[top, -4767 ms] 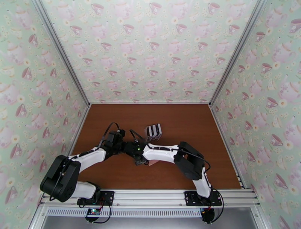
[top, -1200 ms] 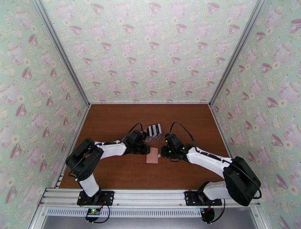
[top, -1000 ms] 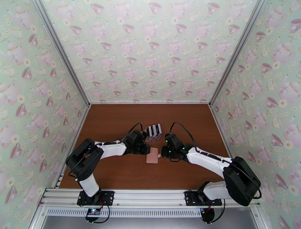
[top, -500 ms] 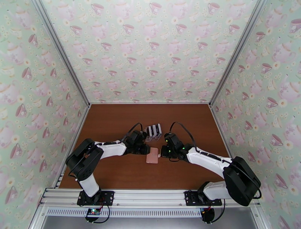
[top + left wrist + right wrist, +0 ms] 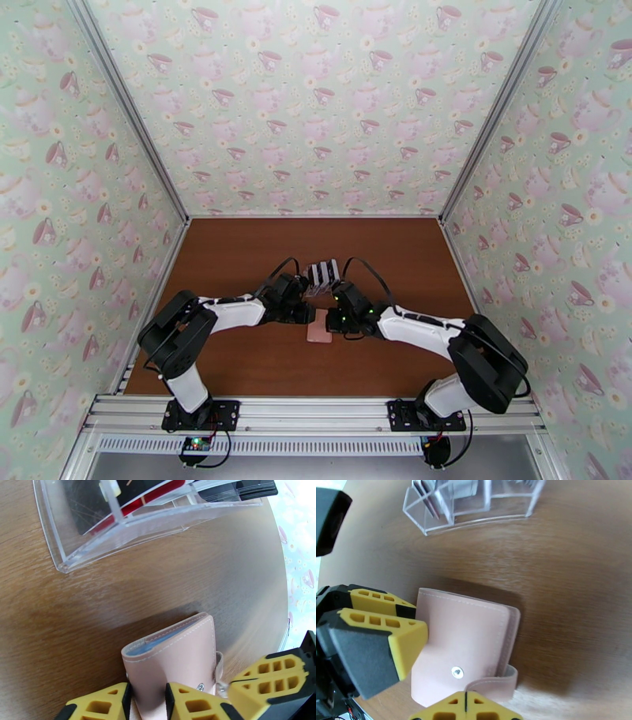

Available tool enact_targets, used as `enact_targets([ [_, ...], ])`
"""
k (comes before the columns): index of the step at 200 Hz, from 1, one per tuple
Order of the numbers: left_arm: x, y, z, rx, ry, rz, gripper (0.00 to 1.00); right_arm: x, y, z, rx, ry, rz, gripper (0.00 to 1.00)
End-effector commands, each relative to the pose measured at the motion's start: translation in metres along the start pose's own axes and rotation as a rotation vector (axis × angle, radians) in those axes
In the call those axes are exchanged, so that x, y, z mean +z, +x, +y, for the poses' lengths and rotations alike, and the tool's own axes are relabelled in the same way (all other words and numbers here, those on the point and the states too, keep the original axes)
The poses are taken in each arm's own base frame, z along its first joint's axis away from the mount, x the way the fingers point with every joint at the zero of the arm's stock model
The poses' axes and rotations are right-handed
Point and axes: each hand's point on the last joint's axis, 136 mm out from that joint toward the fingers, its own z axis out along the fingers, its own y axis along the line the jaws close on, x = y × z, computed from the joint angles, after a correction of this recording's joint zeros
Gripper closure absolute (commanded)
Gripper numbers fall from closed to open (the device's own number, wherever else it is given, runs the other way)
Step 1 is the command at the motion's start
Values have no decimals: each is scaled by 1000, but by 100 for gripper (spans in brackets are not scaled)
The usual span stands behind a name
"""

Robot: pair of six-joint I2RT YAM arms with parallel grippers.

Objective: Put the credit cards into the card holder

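- Now shifted: my right claw, jaws pressed together, has slid in from beside the card holder to its snap tab.
- Left claw: pinching the holder's edge on the bench.
- Credit cards: in the clear rack; opening the holder likely comes first.

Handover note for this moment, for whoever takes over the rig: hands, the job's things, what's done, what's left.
Left hand: clamped on one edge of the card holder, which lies folded on the table.
Right hand: shut, tips at the snap tab; whether it pinches the tab is unclear.
Credit cards: standing in the clear rack beyond the holder.
Done: tab unsnapped.
Left: open the holder, fetch the cards, slot them in.
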Motion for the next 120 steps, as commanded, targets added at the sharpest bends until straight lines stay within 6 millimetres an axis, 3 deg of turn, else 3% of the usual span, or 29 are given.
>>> enact_targets([
  [1, 3, 9, 3, -9, 16, 29, 68, 3, -7, 13, 11, -26, -2, 100],
  [120, 3, 9, 1, -14, 25, 31, 68, 19, -7, 24, 17, -52, 16, 100],
])
